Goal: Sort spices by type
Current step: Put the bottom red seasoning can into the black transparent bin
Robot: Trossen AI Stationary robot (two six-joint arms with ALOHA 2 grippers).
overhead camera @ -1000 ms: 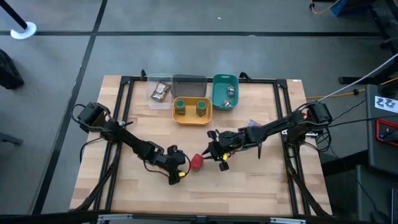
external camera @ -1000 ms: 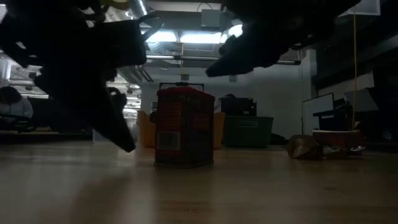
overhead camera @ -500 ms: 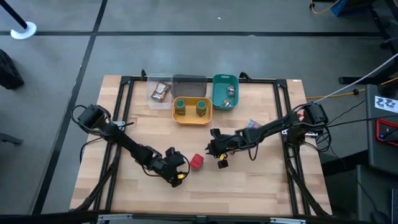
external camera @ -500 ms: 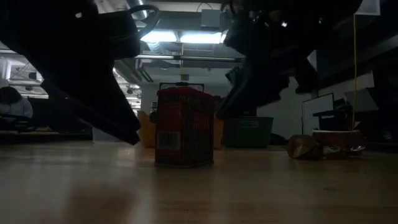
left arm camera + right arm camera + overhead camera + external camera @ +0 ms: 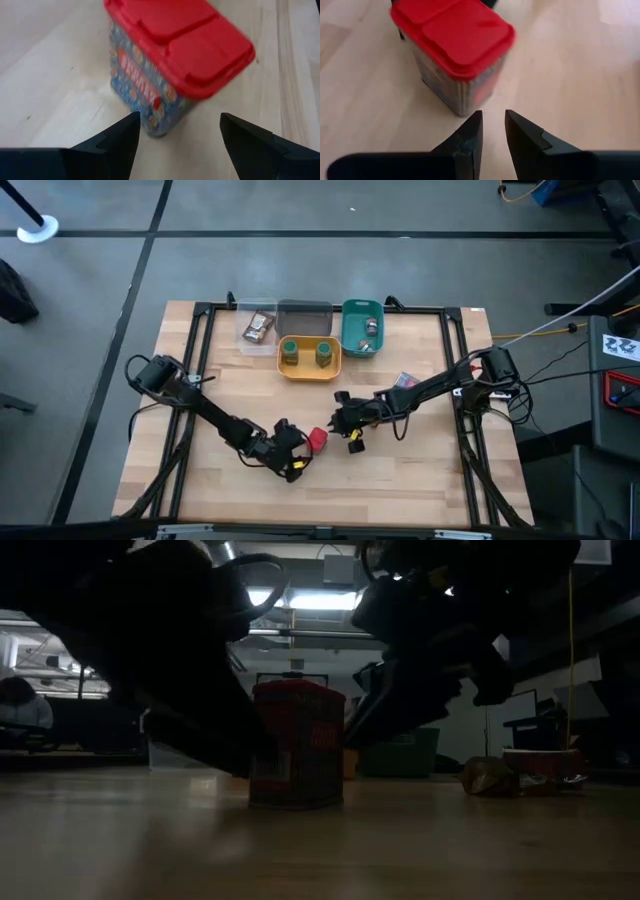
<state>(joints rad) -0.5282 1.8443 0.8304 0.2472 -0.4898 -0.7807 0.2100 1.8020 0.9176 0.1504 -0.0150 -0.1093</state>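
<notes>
A red-lidded rectangular spice box (image 5: 316,439) stands upright on its base on the wooden table (image 5: 420,480), near the middle. My left gripper (image 5: 297,460) sits just to its near left, slanting down. Its fingers are open wide, and in the wrist view the box (image 5: 175,65) stands ahead of the gap (image 5: 180,120), untouched. My right gripper (image 5: 338,423) hangs at the box's far right, tilted down. It is only narrowly open (image 5: 493,114) with nothing between the fingers, and the box (image 5: 455,55) stands just beyond them.
Along the far edge stand a yellow tray (image 5: 308,370) with two green-capped jars, a teal tray (image 5: 348,330) with small tins, a clear tray (image 5: 243,320) with a brown packet and a grey tray (image 5: 304,314). More packets (image 5: 405,381) lie at the right, also in the low view (image 5: 490,776).
My left gripper has moved toward the table's near right, nearing the red box, and has turned a little. My right gripper has sunk toward the table beside the box. The box has stayed where it was.
</notes>
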